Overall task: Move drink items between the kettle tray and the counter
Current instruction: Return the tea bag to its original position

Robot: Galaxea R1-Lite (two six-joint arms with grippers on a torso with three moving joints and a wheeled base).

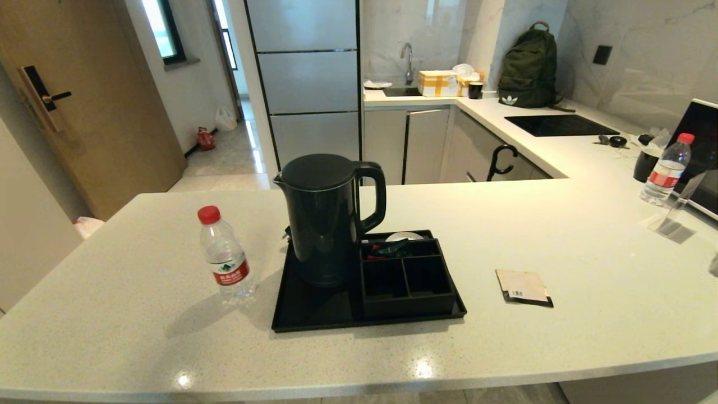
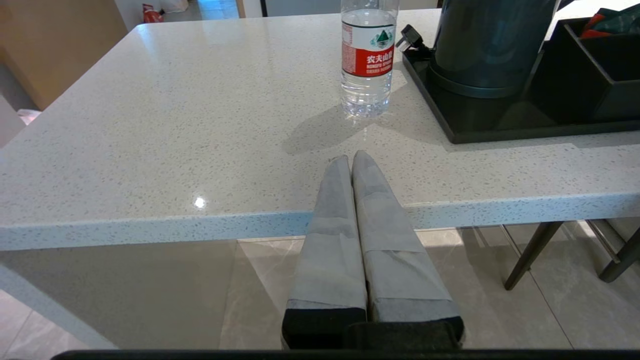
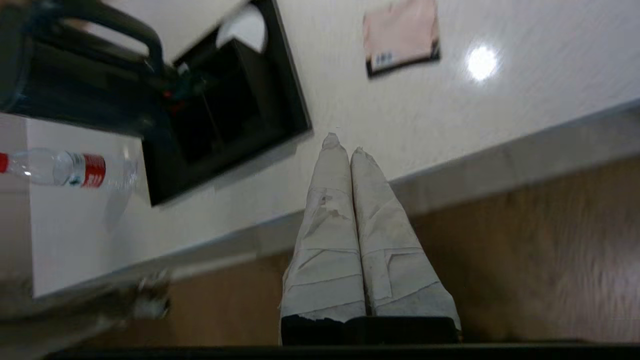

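Right now the water bottle is standing upright on the counter, just beside the left edge of the kettle tray but not on it, its red cap up and its red-and-white label facing me. The beige sachet is lying flat on the counter to the right of the tray, apart from it, with its black edge and barcode turned toward my side.

The tray itself is sitting in the middle of the counter, carrying the tall black kettle on its left half and the three-compartment box on its right. Red and green packets are lying in the far compartment of the box, and something round and white is showing just behind it.

I am holding my left gripper low by the near edge of the counter, its two taped fingers pressed together and gripping nothing, pointing toward the bottle. My right gripper is hanging by the same near edge, fingers likewise pressed together and empty, with the tray's near right corner and the sachet ahead of it.

Further off, a second bottle is standing at the far right of the counter.
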